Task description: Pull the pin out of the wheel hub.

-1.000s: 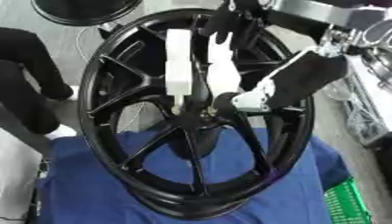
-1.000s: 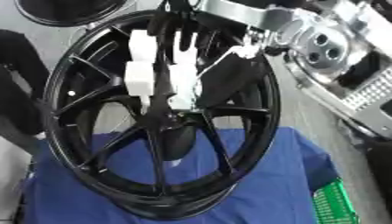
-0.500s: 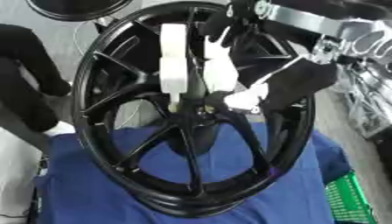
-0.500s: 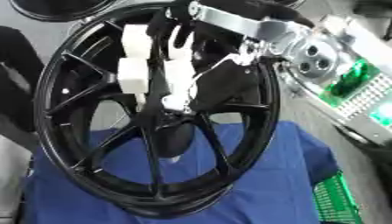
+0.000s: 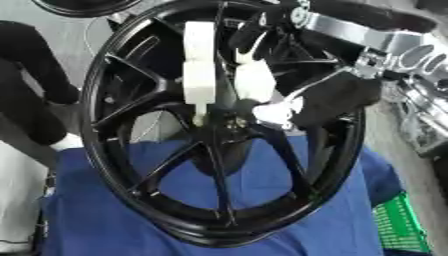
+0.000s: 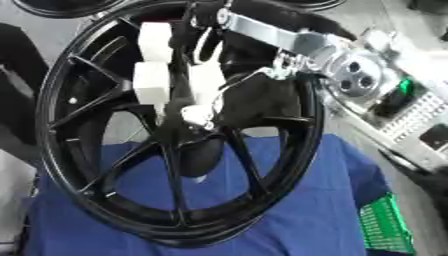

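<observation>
Our right hand comes in from the upper right on a silver and black arm and sits over the middle of the wheel. Its black palm lies across the right-hand spokes, and its black fingers are around one of the white block-shaped parts standing at the hub. We cannot tell whether those fingers are closed on it or only resting there; the tips blur into the dark hub.

We cannot make out the pin as a separate thing. Also at the hub is a small pale shape just below the lowest fingertip, right at the point where the spokes meet.

The wheel is a black multi-spoke rim, tilted in both views, with its upper edge leaning away from us. Its lower part rests on a blue cloth that covers the surface beneath it. A green basket shows at the lower right, just beside the cloth. Silver machine parts lie to the right of the wheel, behind the arm.

Our left hand does not show in either view.
</observation>
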`<action>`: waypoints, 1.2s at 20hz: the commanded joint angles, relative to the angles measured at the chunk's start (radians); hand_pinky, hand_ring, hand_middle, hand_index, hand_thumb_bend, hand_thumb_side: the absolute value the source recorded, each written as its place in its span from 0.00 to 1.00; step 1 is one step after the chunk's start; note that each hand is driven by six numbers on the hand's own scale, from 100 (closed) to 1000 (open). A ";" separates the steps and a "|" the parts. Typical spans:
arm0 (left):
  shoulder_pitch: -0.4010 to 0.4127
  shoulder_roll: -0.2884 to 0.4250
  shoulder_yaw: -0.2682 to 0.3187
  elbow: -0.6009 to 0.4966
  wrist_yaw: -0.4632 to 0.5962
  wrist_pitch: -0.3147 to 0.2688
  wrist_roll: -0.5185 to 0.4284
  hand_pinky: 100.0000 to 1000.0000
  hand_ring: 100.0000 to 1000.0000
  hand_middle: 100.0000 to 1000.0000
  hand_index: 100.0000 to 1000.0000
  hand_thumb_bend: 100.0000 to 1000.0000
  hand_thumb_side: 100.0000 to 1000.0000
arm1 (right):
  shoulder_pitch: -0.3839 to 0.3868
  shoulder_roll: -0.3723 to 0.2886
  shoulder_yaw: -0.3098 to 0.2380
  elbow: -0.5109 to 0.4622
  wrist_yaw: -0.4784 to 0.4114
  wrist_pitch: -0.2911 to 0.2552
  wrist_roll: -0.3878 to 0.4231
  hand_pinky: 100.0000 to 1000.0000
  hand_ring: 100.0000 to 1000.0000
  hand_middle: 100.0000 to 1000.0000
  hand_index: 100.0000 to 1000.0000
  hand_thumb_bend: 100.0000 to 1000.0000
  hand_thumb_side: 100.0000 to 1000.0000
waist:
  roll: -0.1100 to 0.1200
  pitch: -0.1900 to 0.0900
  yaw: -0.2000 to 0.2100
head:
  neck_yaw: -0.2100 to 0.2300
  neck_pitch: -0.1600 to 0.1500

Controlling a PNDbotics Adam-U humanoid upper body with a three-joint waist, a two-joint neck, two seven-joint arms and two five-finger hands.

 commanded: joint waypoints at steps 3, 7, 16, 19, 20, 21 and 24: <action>-0.009 0.016 0.008 -0.016 0.006 -0.002 -0.002 0.90 0.85 0.85 0.81 0.31 0.76 | -0.002 -0.020 -0.008 -0.011 -0.004 -0.030 0.013 0.74 0.79 0.76 0.82 0.36 0.15 | 0.001 -0.009 0.006 | 0.000 -0.016; -0.009 0.016 0.008 -0.015 0.006 -0.002 -0.002 0.90 0.85 0.85 0.81 0.31 0.76 | -0.001 -0.026 -0.012 -0.011 0.010 -0.069 0.041 0.76 0.81 0.78 0.82 0.37 0.06 | 0.000 -0.008 0.006 | -0.001 -0.020; -0.012 0.014 0.006 -0.015 0.005 -0.002 -0.006 0.90 0.85 0.85 0.81 0.31 0.76 | -0.016 -0.033 -0.020 -0.011 0.048 -0.109 0.058 0.77 0.82 0.78 0.81 0.38 0.02 | -0.004 -0.004 0.015 | -0.009 -0.031; -0.014 0.015 0.006 -0.015 0.005 -0.002 -0.006 0.90 0.85 0.85 0.81 0.31 0.76 | -0.023 -0.041 -0.028 -0.011 0.080 -0.118 0.056 0.78 0.81 0.77 0.80 0.39 0.04 | -0.004 -0.001 0.020 | -0.011 -0.034; -0.014 0.015 0.006 -0.015 0.005 -0.002 -0.007 0.90 0.85 0.85 0.81 0.31 0.77 | -0.025 -0.044 -0.030 -0.011 0.090 -0.119 0.055 0.78 0.80 0.77 0.80 0.39 0.05 | -0.004 0.000 0.020 | -0.012 -0.034; -0.015 0.016 0.005 -0.015 0.005 -0.001 -0.007 0.90 0.85 0.85 0.81 0.31 0.77 | -0.026 -0.046 -0.032 -0.011 0.099 -0.119 0.054 0.79 0.80 0.76 0.80 0.40 0.06 | -0.004 0.000 0.020 | -0.013 -0.035; -0.017 0.016 0.004 -0.016 0.006 -0.001 -0.009 0.90 0.85 0.85 0.81 0.31 0.77 | -0.027 -0.051 -0.035 -0.011 0.121 -0.112 0.051 0.79 0.78 0.75 0.79 0.42 0.09 | -0.004 0.003 0.019 | -0.014 -0.038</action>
